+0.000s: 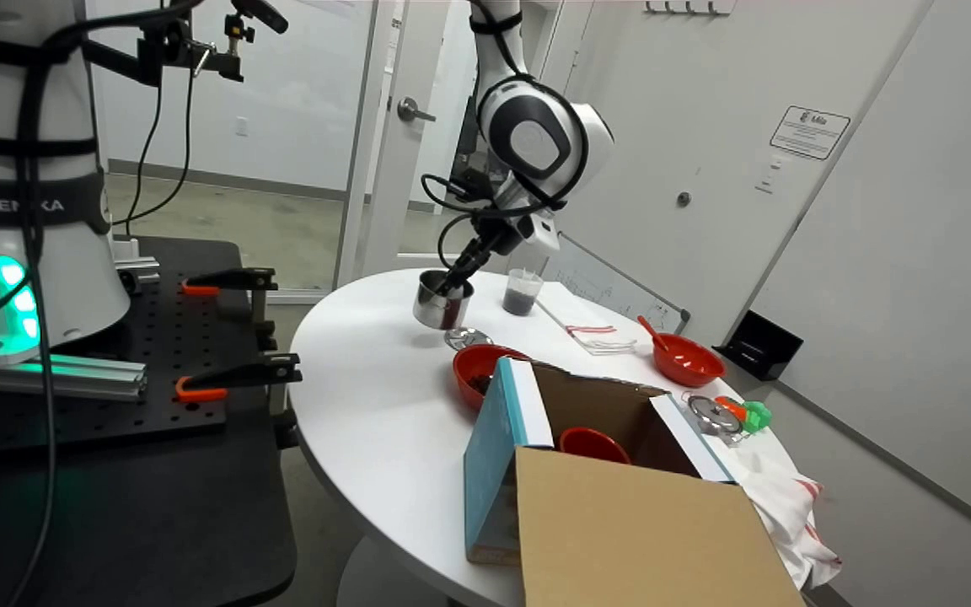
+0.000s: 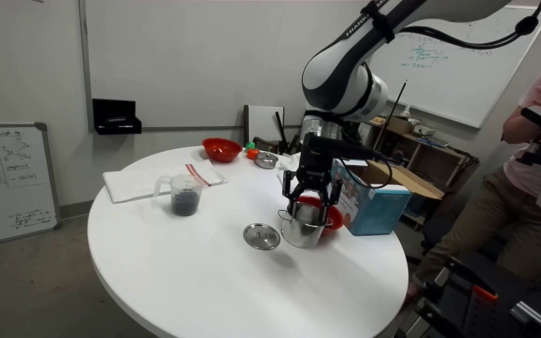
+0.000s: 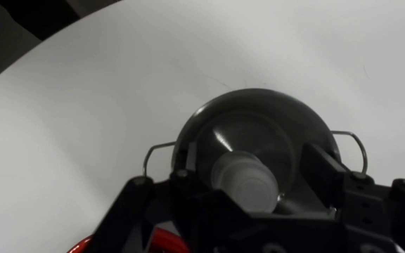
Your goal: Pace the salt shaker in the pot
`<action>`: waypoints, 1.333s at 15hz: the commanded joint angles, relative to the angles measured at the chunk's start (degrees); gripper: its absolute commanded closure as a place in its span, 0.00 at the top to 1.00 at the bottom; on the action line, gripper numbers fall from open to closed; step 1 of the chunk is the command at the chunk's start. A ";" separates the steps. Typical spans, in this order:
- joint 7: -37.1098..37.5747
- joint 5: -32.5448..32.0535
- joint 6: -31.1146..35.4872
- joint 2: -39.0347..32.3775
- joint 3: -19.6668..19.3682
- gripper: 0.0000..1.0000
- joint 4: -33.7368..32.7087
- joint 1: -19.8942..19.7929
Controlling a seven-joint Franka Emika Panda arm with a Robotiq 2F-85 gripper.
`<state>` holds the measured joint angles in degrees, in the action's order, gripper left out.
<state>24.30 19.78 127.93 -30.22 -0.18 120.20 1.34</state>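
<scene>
— In an exterior view, why does the lid lie beside the pot?
— Presumably to free the mouth for the gripper.
— And the wrist view?
— Its fingers stand spread on both sides of the salt shaker, pinching nothing; it sits inside the pot, placing apparently done.
— Other containers?
— In an exterior view, the box holds a red vessel; the measuring cup, dark stuff
</scene>
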 commanded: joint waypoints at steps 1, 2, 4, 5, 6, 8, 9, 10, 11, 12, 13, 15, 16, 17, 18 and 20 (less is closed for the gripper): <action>1.28 -0.54 -2.44 -3.91 -0.57 0.94 -3.72 0.65; 1.77 -0.69 -2.11 -4.81 -0.79 0.94 -4.20 0.86; 2.14 -0.68 -1.78 -6.81 -1.09 0.94 -5.43 0.90; 2.09 -0.52 -1.56 -7.98 -1.17 0.94 -6.22 0.78; 2.07 -0.45 -1.63 -8.94 -1.25 0.94 -6.96 0.69; 2.20 -0.35 -1.39 -10.72 -1.47 0.94 -8.30 0.68; 2.34 -0.40 -2.13 -11.53 -1.54 0.94 -9.76 0.61; 2.34 -0.31 -1.92 -12.14 -1.58 0.94 -10.48 0.58; 2.34 -0.14 -1.86 -12.70 -1.55 0.94 -11.24 0.49; 2.39 -0.04 -1.64 -13.23 -1.55 0.94 -11.88 0.47; 2.26 0.24 -1.11 -13.66 -1.46 0.94 -12.33 0.36; 2.07 0.91 -0.23 -14.43 -1.17 0.94 -13.19 0.13; 1.99 0.88 -0.25 -14.88 -1.18 0.94 -13.73 0.13; 1.84 0.91 -0.36 -15.23 -1.12 0.94 -14.16 0.05; 1.67 0.99 -0.57 -15.57 -1.03 0.94 -14.60 -0.07; 1.13 1.00 -0.57 -15.92 -0.88 0.49 -14.97 -0.22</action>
<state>25.76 20.20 127.30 -43.51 -1.31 107.68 1.39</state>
